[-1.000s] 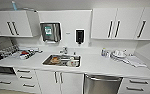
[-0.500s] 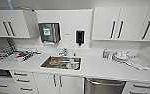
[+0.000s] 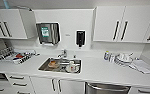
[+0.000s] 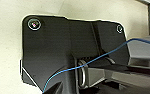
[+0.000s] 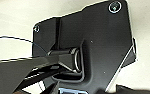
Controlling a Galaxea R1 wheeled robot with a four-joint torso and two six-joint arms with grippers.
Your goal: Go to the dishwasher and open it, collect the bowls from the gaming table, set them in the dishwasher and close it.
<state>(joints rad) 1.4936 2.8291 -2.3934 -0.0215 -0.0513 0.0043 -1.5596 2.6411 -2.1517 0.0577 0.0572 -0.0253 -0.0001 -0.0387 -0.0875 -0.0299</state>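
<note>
A white kitchen surface [image 3: 98,71] is seen across the middle of the head view, with a steel sink [image 3: 60,65] holding dishes set into it at centre. The dishwasher [image 3: 106,88], with its brushed steel front, is found at the lower edge, right of centre, under the surface, and it is closed. White dishes [image 3: 123,58] are stacked at the right. White wall cabinets [image 3: 126,23] are hung above. Whether the left hand or the right hand is open or closed cannot be told.
</note>
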